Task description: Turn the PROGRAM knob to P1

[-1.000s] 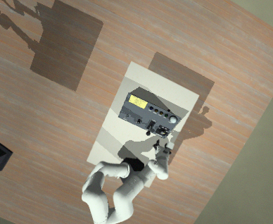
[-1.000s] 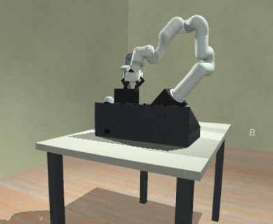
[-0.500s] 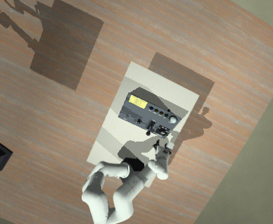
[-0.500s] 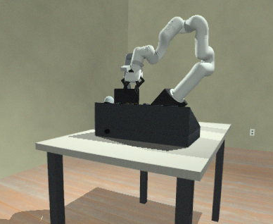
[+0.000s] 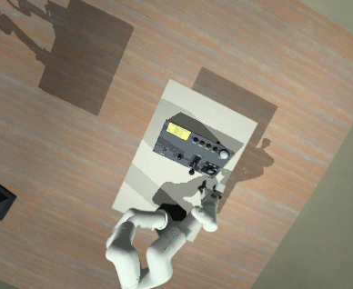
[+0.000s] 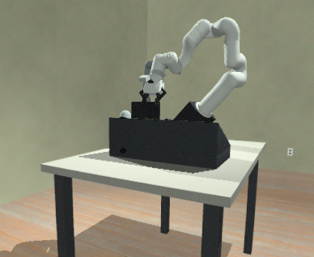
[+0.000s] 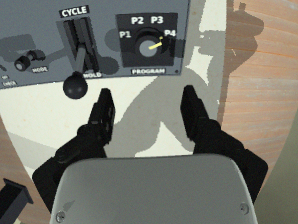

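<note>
At the near right corner of the console (image 5: 194,145), on its sloped grey panel: PROGRAM knob (image 7: 147,47), small, dark, round, with a yellow pointer aimed toward the P4 mark at its right; P1 is printed at its left, P2 and P3 above. Gripper (image 7: 147,113): parted fairly wide, nothing between the fingers, both tips hanging over the pale table (image 6: 155,178) short of the panel's front edge. Key relation, wrist view: the knob lies straight ahead of the gap between the tips and roughly centred on it, so the approach runs forward and down along the gripper's own axis. Neighbour: CYCLE lever (image 7: 80,56) with black ball end, just left of the knob and near the left fingertip. Obscured: from the exterior view the console's back hides the panel; the height left between fingertips and knob is probably small, though no view settles it.
</note>
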Action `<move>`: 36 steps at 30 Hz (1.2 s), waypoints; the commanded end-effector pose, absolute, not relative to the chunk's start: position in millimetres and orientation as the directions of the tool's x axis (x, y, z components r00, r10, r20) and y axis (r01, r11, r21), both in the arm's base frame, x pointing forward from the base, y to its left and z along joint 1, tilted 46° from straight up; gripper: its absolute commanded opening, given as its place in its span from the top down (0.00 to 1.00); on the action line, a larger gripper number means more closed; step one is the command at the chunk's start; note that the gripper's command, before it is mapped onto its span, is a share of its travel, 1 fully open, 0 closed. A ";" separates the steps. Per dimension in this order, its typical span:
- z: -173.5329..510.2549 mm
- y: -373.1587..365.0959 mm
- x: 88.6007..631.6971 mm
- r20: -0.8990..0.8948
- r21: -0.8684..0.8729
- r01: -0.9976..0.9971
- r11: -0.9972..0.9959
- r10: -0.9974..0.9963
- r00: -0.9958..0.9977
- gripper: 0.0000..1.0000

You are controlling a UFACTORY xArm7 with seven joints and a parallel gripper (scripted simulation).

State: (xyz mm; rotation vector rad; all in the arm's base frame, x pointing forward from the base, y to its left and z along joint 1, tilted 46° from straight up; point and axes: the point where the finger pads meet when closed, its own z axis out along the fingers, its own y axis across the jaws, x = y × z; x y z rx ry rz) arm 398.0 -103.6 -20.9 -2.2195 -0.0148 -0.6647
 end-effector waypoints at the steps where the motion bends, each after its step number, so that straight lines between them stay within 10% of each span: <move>1: -21.5 -104.3 399.5 0.468 -0.698 0.220 -0.682 -0.201 0.861 0.24; 36: -80.1 -31.9 446.8 0.468 -0.697 0.219 -0.683 -0.201 0.861 0.24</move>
